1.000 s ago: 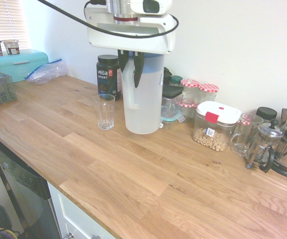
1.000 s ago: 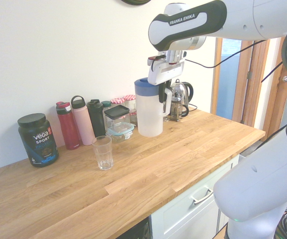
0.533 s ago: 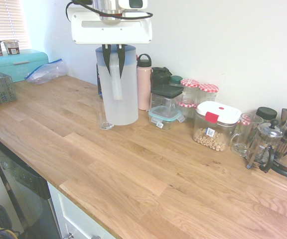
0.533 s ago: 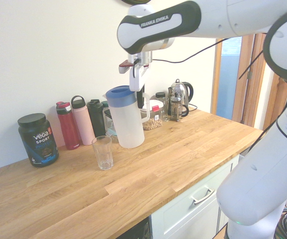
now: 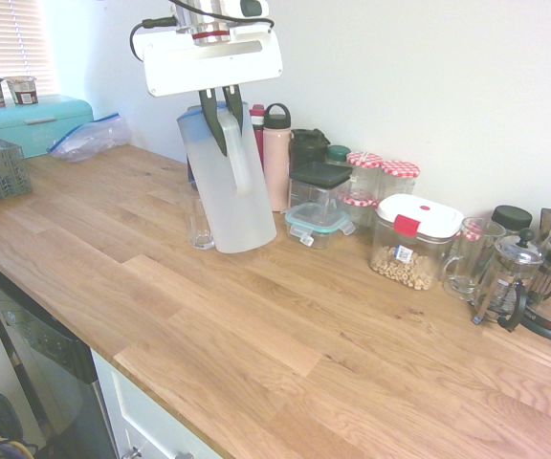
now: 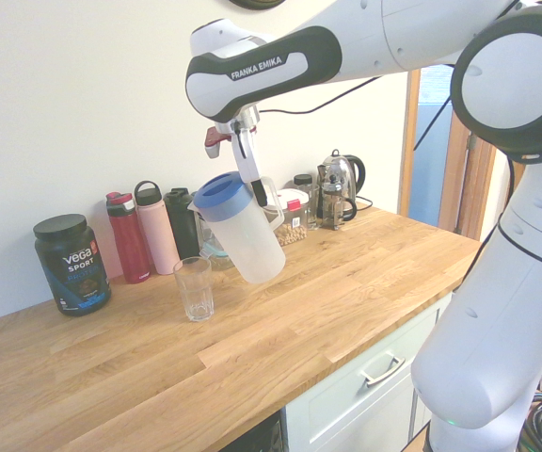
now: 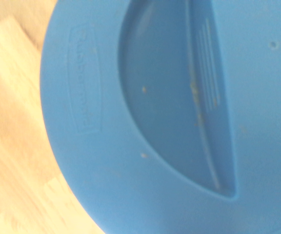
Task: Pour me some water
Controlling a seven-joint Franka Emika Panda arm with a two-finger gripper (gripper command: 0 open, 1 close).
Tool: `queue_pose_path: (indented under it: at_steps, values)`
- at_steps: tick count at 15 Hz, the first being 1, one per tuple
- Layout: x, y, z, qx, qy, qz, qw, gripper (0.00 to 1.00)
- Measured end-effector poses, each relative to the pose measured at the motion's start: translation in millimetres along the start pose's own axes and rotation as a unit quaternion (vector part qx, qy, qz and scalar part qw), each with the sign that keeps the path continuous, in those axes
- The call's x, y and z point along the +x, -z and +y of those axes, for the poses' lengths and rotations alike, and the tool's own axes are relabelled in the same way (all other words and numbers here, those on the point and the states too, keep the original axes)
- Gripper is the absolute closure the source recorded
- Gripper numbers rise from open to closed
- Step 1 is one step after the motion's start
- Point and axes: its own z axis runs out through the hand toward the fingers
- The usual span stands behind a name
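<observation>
Second exterior view shows the drinking glass (image 6: 194, 288) whole and clear, standing on the wooden counter (image 6: 280, 325); in the first exterior view the pitcher (image 5: 226, 186) hides most of it. Wrist view gives mostly the pitcher's blue lid (image 7: 170, 117), embossed lettering too blurred to read. Gripper (image 6: 255, 193) is clamped tight on the pitcher's handle, holding the translucent white pitcher tilted in the air, lid end leaning toward and above the glass.

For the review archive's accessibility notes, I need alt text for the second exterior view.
A white robot arm's pincer grips the handle of a blue-lidded water pitcher, held tilted above a wooden counter with its top leaning toward an upright, empty-looking drinking glass. Bottles, jars and a kettle line the wall behind.
</observation>
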Motion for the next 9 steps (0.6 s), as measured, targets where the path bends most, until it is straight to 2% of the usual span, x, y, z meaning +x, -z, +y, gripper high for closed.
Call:
queue_pose_path:
  at_steps: [3, 9]
  values:
    - [5, -6, -23, -0.031, 0.027, -0.017, 0.999, 1.0]
    - [22, -31, -56, -0.139, 0.067, -0.051, 0.987, 1.0]
